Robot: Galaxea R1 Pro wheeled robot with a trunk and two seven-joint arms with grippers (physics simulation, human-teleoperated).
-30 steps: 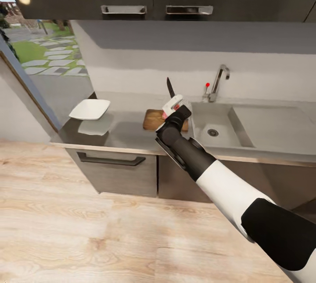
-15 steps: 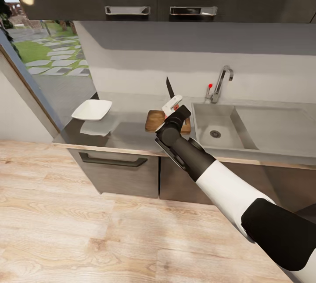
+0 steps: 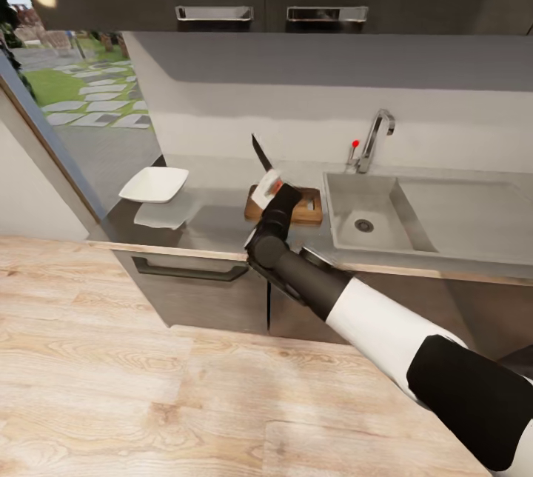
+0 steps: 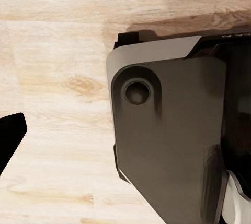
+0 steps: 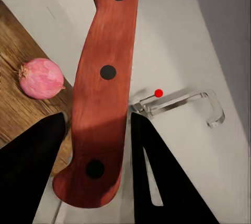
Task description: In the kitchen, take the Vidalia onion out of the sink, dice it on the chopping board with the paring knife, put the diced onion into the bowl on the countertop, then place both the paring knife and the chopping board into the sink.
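Right gripper (image 3: 268, 189) pinches the knife (image 5: 102, 78) by its red handle, 1 finger (image 5: 31, 166) each side, blade up over the board (image 3: 305, 207). Onion (image 5: 41, 78) lies on the board. Bowl (image 3: 154, 184) sits on the counter (image 3: 215, 225), left of the board; sink (image 3: 366, 218) to its right. Left gripper's state: cannot tell.

We see the grey countertop (image 3: 215, 229) running along the far wall. At its left end sits the white bowl (image 3: 153, 184). Near the middle lies the chopping board (image 3: 305, 208), just left of the sink (image 3: 385, 221), which is set into the counter's right part.
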